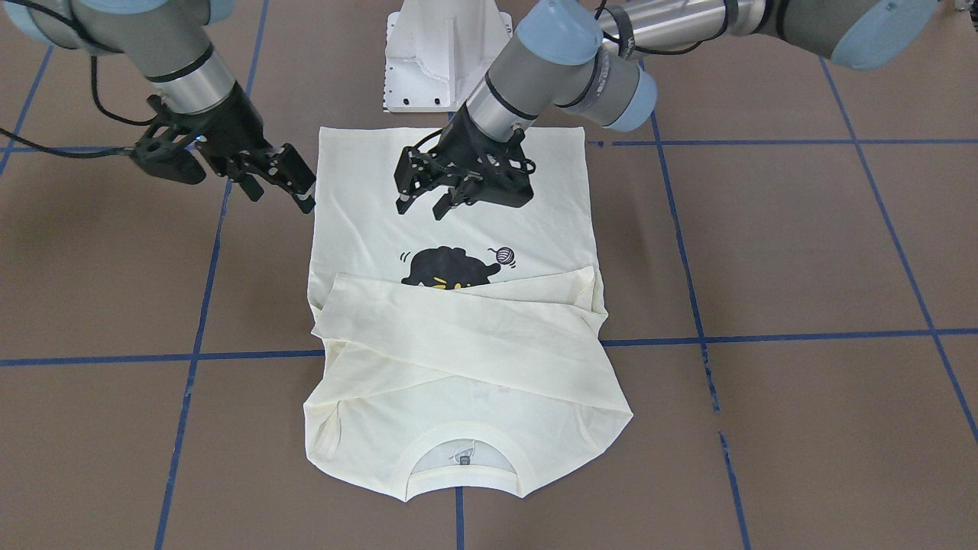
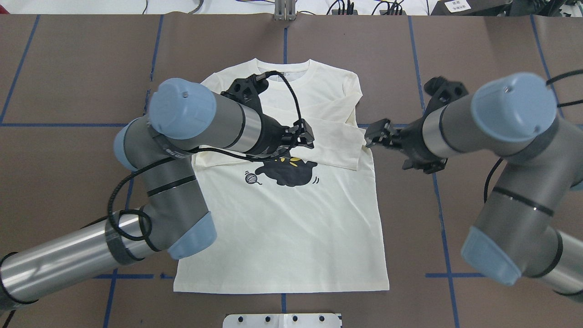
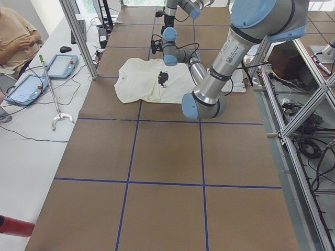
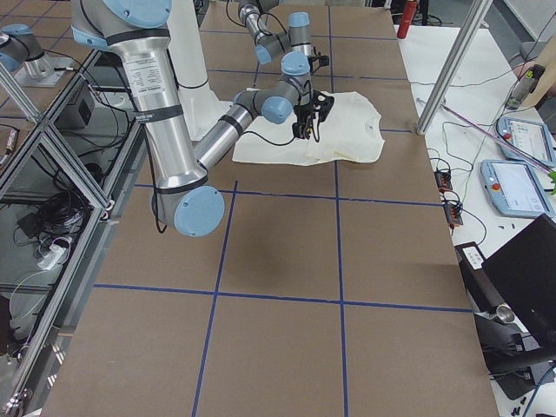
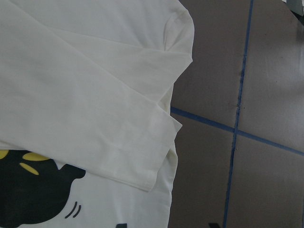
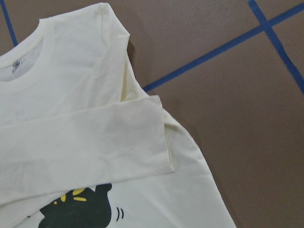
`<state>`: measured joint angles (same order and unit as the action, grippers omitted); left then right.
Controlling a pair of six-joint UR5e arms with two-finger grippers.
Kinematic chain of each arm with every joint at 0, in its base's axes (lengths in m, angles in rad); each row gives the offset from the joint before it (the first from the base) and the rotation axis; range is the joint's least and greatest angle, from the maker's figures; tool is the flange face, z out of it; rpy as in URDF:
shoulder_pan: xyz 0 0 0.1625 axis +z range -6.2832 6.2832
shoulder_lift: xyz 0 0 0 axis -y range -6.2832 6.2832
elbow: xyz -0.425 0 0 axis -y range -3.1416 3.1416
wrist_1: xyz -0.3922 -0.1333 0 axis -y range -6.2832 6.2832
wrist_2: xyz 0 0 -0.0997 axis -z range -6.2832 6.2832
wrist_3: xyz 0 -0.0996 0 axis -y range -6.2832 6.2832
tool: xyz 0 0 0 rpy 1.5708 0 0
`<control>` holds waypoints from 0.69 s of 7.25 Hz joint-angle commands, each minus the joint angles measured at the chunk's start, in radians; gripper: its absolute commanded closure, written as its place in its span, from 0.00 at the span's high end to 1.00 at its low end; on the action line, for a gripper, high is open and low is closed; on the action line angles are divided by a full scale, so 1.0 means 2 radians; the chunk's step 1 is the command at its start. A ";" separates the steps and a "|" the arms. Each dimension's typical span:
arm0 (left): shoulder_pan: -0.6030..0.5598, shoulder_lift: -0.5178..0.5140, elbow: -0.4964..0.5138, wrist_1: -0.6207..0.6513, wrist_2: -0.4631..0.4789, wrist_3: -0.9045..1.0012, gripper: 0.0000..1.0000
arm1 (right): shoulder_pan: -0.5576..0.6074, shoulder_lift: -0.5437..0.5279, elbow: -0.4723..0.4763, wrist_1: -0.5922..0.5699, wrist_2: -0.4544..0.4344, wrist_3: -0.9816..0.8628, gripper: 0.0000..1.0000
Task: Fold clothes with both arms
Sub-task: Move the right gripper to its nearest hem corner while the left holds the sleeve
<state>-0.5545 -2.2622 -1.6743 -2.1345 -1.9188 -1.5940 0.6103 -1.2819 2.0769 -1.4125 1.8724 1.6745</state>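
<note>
The cream T-shirt (image 1: 458, 367) lies flat, print side up, collar away from the robot, both long sleeves folded across the chest. The black cat print (image 1: 447, 267) shows below the sleeves; the red lettering does not show. My left gripper (image 1: 422, 205) hovers open and empty over the shirt's middle, in the overhead view (image 2: 305, 136) just above the cat (image 2: 287, 171). My right gripper (image 1: 281, 200) is open and empty just off the shirt's edge, beside the folded sleeve cuff (image 2: 360, 155). Both wrist views show the shirt (image 5: 71, 95) (image 6: 95, 142); the left one also shows fingertips at its bottom edge.
The brown table (image 2: 478, 45) carries blue tape grid lines. The white pedestal base (image 1: 447, 61) stands just behind the shirt's hem. An operator (image 3: 15, 36) sits past the far edge with tablets (image 3: 29, 86) and a metal post (image 3: 78, 36).
</note>
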 commanded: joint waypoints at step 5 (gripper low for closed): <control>-0.033 0.081 -0.096 0.074 -0.045 0.052 0.64 | -0.302 -0.087 0.048 -0.058 -0.239 0.286 0.87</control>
<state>-0.6192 -2.1042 -1.8636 -1.9880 -2.0055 -1.4880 0.0763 -1.4226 2.1721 -1.5259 1.4367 2.1746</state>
